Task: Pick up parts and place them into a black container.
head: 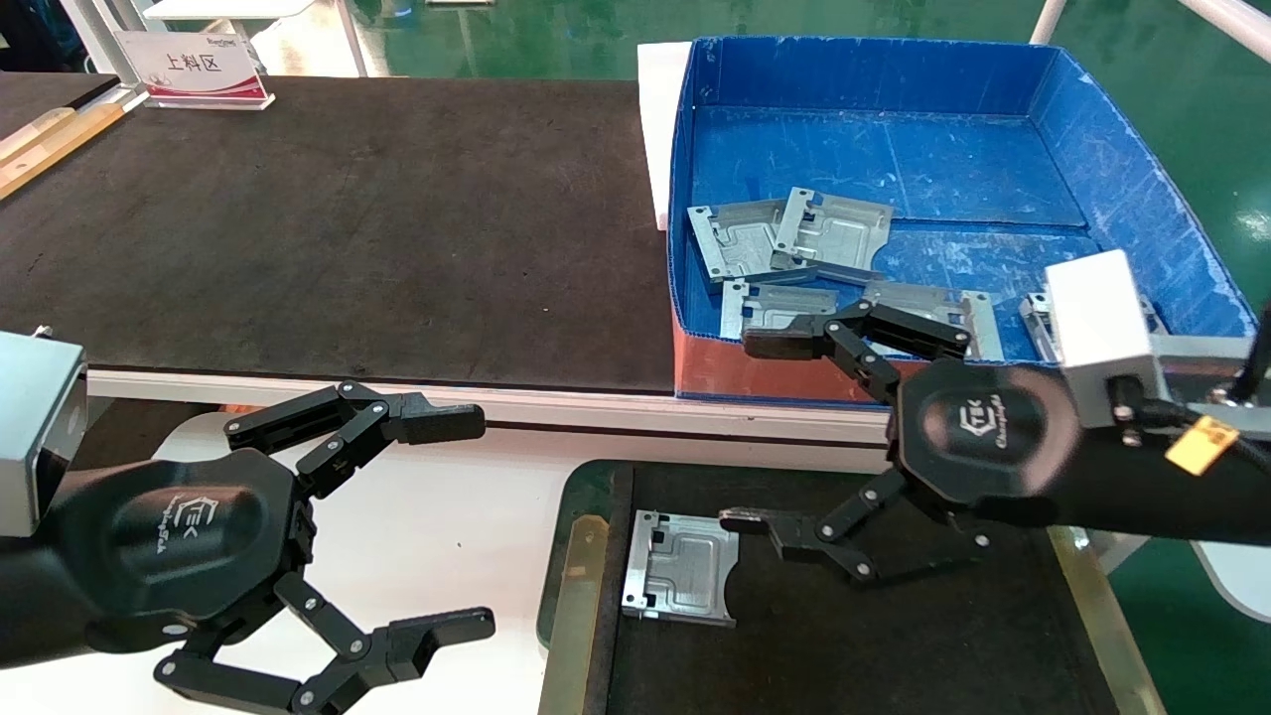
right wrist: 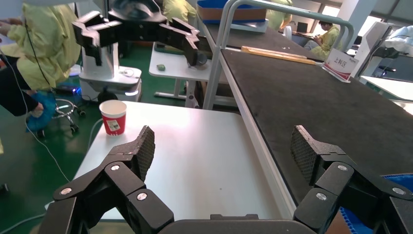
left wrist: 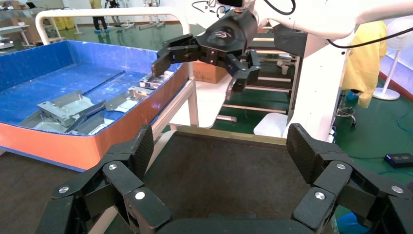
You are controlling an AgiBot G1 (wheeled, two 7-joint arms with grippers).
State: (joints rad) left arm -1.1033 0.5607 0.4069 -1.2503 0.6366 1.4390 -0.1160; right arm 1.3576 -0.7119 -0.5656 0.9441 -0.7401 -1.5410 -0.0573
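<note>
**One plate set down, the rest to be fetched from the blue box**

The left claw point(head: 397, 526) is parked over the white counter point(head: 447, 536), jaws spread. One stamped metal plate point(head: 680, 568) lies flat in the black container point(head: 586, 566). The right claw point(head: 760, 427) hangs empty above it, jaws apart. Further plates point(head: 794, 243) wait in the blue box point(head: 1142, 199); an uncovered top plate is best gripped by an edge.

The white table point(head: 447, 516) carries the black container point(head: 844, 636) at its right end and a paper cup point(right wrist: 113, 117) near its far left edge. One part point(head: 680, 568) lies flat in the container. Behind it, the bench with a black mat point(head: 338, 218) carries the blue box point(head: 943, 199), a sign point(head: 194, 68) and wooden strips point(head: 55, 139).
</note>
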